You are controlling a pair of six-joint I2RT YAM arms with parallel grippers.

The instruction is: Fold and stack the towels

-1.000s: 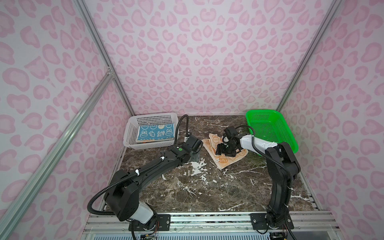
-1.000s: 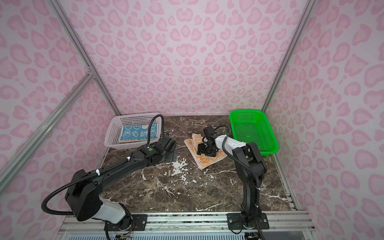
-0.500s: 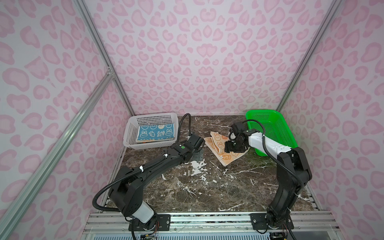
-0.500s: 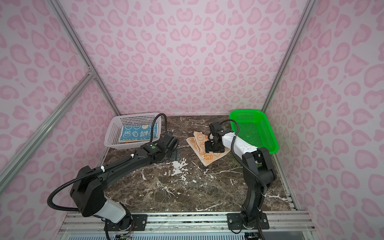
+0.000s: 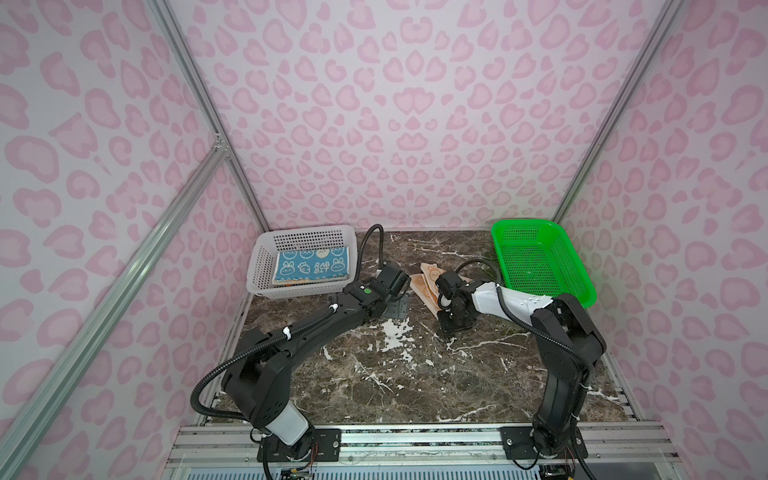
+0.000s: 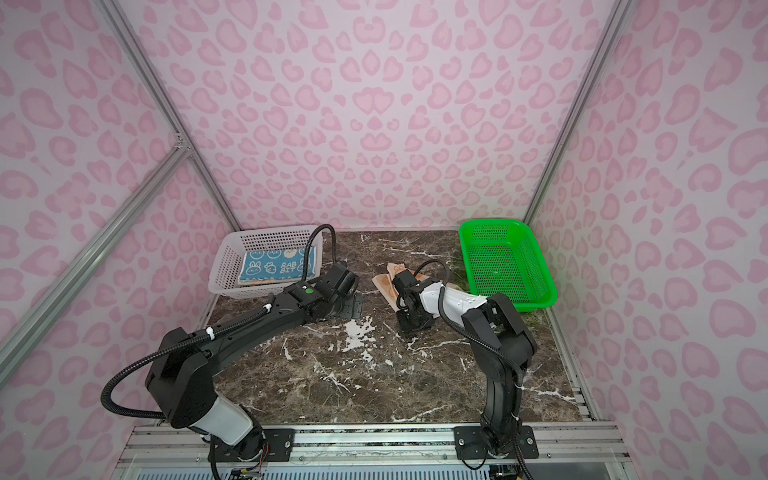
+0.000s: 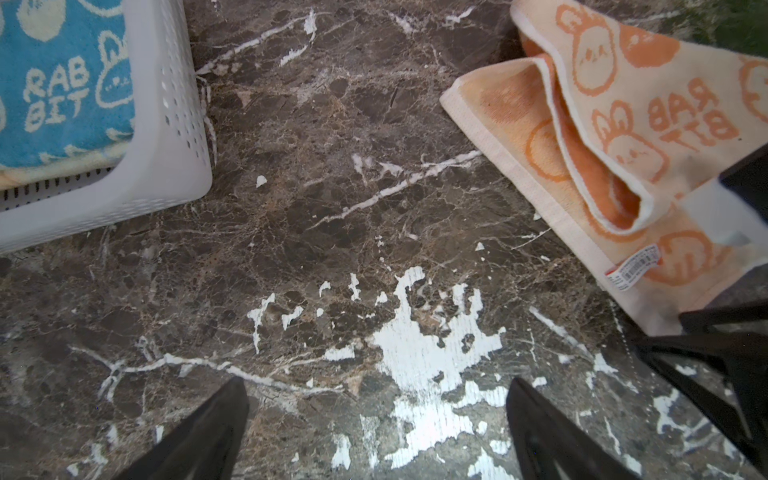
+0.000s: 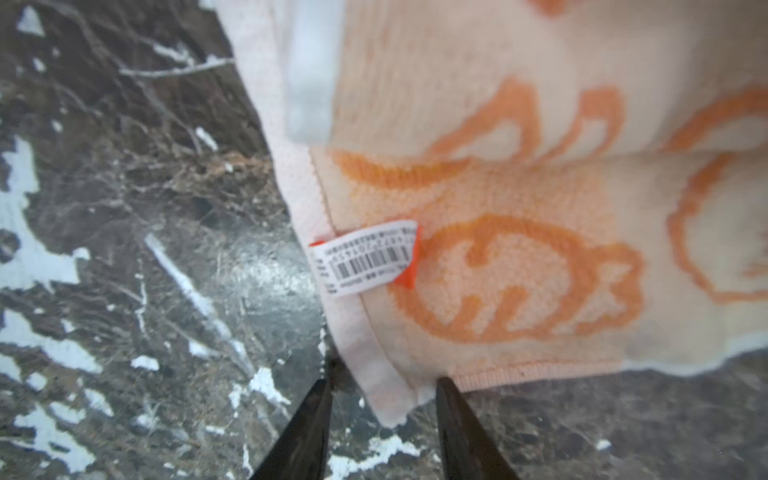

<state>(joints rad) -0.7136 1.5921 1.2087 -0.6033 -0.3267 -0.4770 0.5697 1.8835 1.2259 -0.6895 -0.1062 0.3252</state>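
Right gripper (image 8: 384, 386): jaws partly apart and straddling one corner of the orange towel (image 8: 519, 270). Cloth lies between the fingers with a gap showing on each side, so no grip is confirmed.

Orange towel: lies on the marble table (image 5: 415, 374) between the two baskets, nearer the green one. It is loosely doubled, with an upper flap (image 7: 623, 124) draped crookedly over the lower layer and edges that do not meet. A barcode label (image 8: 365, 257) sits on the hem just beside the straddled corner.

Assessment: the step in hand appears to be taking this corner to finish or correct the fold. To do it well:
- Close only once the hem sits deep between the fingers; a bite on the tip alone is likely to slip.
- Take one layer only, if the fold is to be reopened.
- Lift low and carry the corner squarely across to the opposite edge.
- Set it down before letting go, so the flap does not bunch.

Left gripper (image 7: 376, 395): jaws wide apart, holding nothing, above bare table between the white basket (image 5: 259, 266) and the orange towel. It is well placed to pin the far edge during the pull.

Teal towel (image 5: 309, 268): lies folded in the white basket, with a cream layer showing under it. The green basket (image 5: 540, 224) holds no towel.
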